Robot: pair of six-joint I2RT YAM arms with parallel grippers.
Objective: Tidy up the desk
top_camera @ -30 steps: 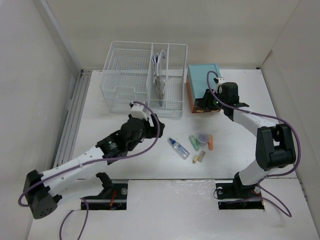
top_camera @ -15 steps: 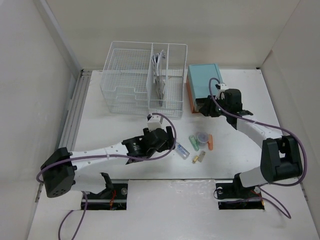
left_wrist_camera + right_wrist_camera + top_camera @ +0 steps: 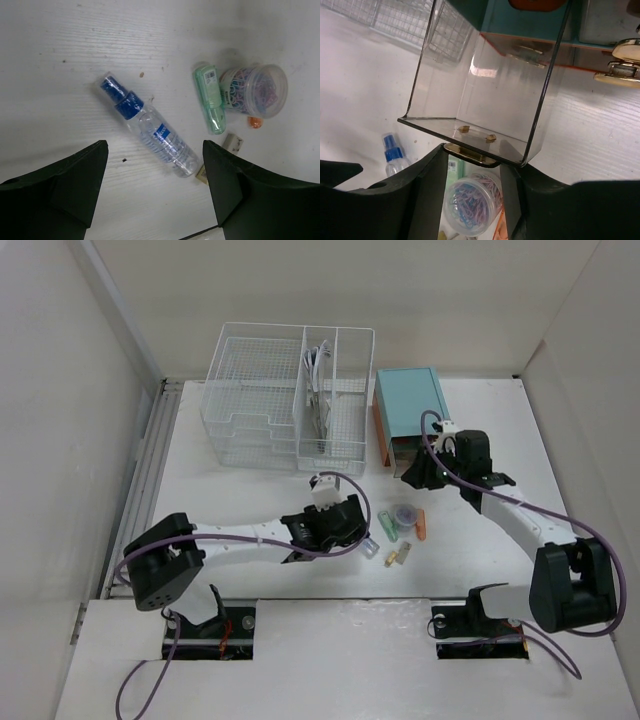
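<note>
The left hand [image 3: 154, 150] hangs low over the wide, flat, matte white bench [image 3: 230, 490] with its two black fingers [image 3: 75, 185] spread wide and nothing between them touched. Directly under the gap lies a small clear plastic spray bottle [image 3: 160, 135], flat on the bench. In the left wrist view its blue cap [image 3: 120, 95] points to the upper left and its bottom to the lower right. So the long axis runs oblique to the line between the two fingers, not square to it. I judge that the wrist needs a small turn before the hand closes across the body, otherwise the bottle may roll or slip out.

Just beside the bottle's bottom end are a pale green oblong case [image 3: 210, 100] and a round clear tub of coloured paper clips [image 3: 255, 90], so there is little room on that side.

The right hand [image 3: 472, 165] is farther from the bottle and busy: it pinches the front of a clear plastic drawer [image 3: 485, 90] at the small teal box [image 3: 520, 20]. The left arm is clearly the nearer one.
</note>
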